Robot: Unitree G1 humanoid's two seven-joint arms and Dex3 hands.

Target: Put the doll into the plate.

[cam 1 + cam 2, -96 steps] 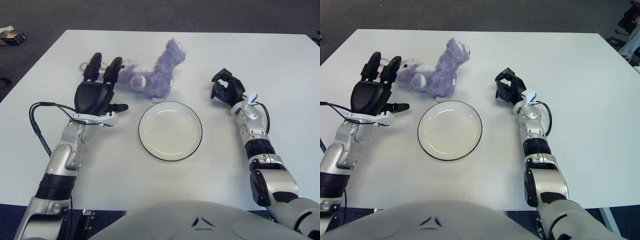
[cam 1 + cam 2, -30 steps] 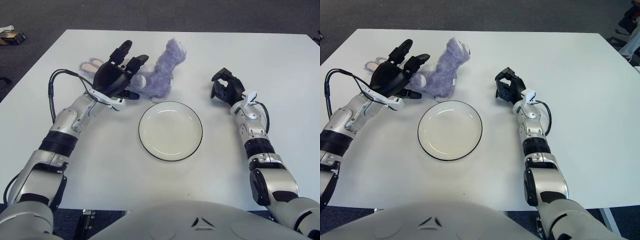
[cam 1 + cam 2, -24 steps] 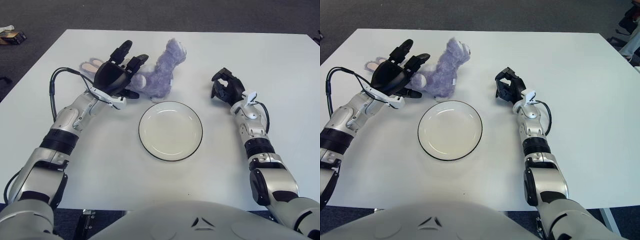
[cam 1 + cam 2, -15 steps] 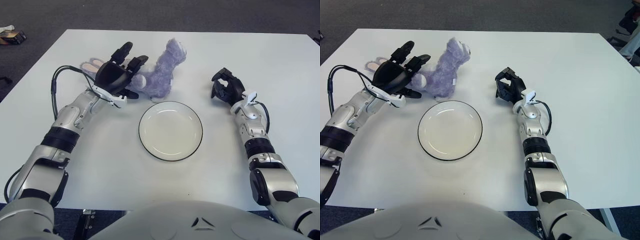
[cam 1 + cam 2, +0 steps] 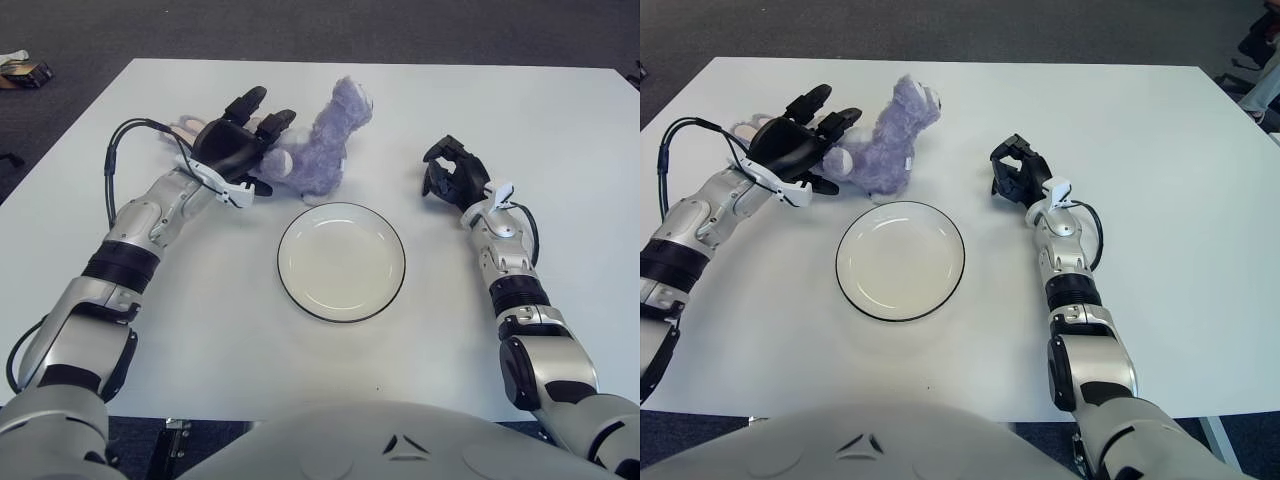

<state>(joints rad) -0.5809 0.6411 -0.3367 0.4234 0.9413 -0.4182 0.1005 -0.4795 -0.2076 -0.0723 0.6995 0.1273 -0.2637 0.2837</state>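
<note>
A purple plush doll lies on the white table, just behind a white plate with a dark rim. My left hand hovers over the doll's left part with its fingers spread, covering that end; a pink ear shows beside it. It holds nothing. My right hand rests on the table to the right of the plate with its fingers curled, empty.
The white table ends at a dark carpet floor behind. A small box lies on the floor at far left. A black cable loops off my left forearm.
My left hand has moved forward and right from beside the doll to over its left end. The doll, the plate and my right hand have not moved.
</note>
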